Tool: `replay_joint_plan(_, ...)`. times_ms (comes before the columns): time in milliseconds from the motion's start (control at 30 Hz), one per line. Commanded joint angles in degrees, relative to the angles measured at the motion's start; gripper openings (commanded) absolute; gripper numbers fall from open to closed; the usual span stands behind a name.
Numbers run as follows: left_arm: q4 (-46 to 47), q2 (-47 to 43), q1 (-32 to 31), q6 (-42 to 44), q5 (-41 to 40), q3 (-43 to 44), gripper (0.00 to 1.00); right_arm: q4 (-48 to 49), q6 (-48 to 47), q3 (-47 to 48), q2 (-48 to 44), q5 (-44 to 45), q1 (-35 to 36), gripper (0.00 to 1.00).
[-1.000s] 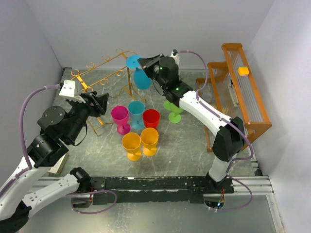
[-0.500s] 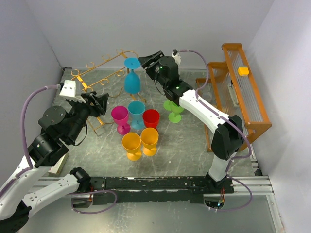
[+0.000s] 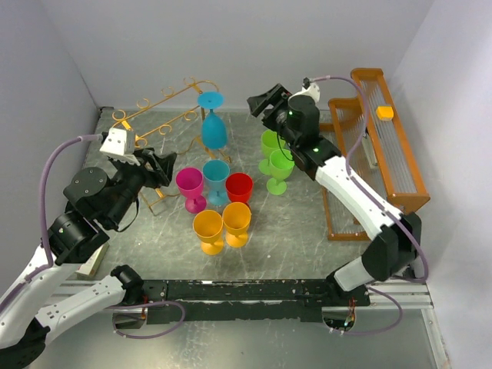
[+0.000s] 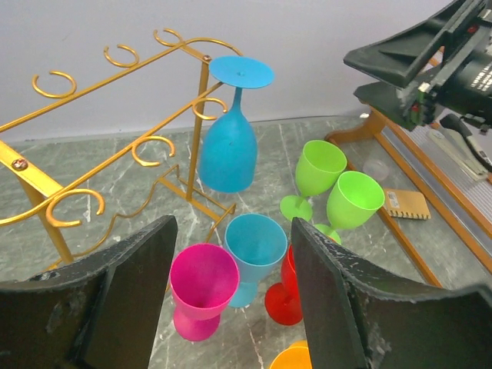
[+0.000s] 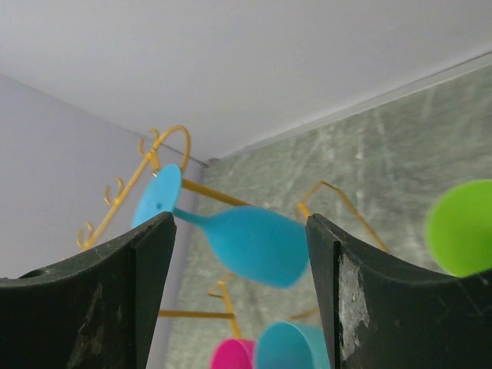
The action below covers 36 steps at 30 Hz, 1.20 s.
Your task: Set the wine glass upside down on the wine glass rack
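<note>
Two-arm workspace with one gold wire wine glass rack (image 4: 197, 134) taken as the reference. One blue wine glass (image 3: 214, 132) is hung upside down on the rack: its round foot is borne on the upper rails at the right-hand end, beside the central post, and its bowl hangs mouth-down below them. Seven further glasses are stood upright on the table on the near side of the rack. Just in front of it are one magenta glass (image 3: 189, 184), one blue glass (image 3: 216, 175) and one red glass (image 3: 239, 187). Nearer still are two orange glasses (image 3: 222, 224). To the near right of the rack are two green glasses (image 3: 276, 156). One wooden slatted rack (image 3: 400, 165) is seen well apart to the right of the wire rack, with one small yellow object (image 3: 385, 113) on it. The left gripper (image 3: 163, 165) is held over the near left foot of the wire rack; its jaws are spread apart and nothing is gripped. The right gripper (image 3: 261, 101) is held just right of the rack's hung glass, apart from it; its jaws are likewise spread wide and nothing is gripped.
</note>
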Motion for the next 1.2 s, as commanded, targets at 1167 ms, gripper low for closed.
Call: replay_joint_plan(1167, 1.2, -2.9, -0.2, -1.0, 15.7, -1.9, 0.87, -38.3, -35.7, 1.2, 5.6, -0.2, -0.9, 0.34)
